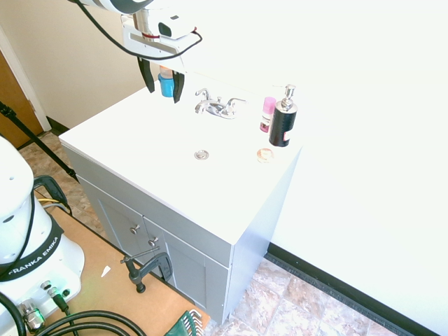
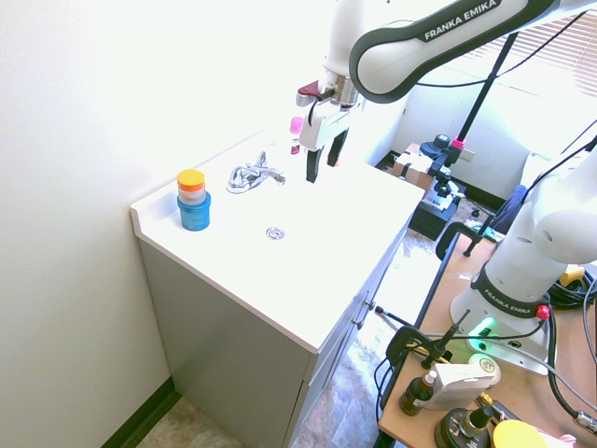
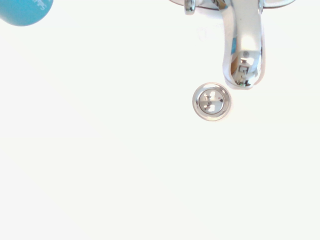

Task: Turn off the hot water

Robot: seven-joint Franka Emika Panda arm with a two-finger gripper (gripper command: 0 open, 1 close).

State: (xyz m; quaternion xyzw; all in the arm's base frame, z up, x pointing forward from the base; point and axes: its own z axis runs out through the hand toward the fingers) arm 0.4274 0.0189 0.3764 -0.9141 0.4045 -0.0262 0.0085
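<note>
I'm seeing the black two-finger gripper hanging above the white vanity top with its fingers spread apart and nothing between them, touching nothing. In the second exterior view the gripper is hovering over the basin just beside the faucet, clear of it.

Nearest the front edge, the round chrome drain is sitting in the white basin; the wrist view is showing that drain just under the short chrome spout.

Behind it, the chrome basin faucet is standing with its two small levers. The hot water, the small shiny chrome lever handle on the blue container's side, is well apart from the fingers. Its twin chrome lever is sitting on the other side, toward the black soap pump bottle and the pink bottle. A small round clear dish is lying before the pump bottle. The blue cylindrical container with orange lid is standing at the far corner.
</note>
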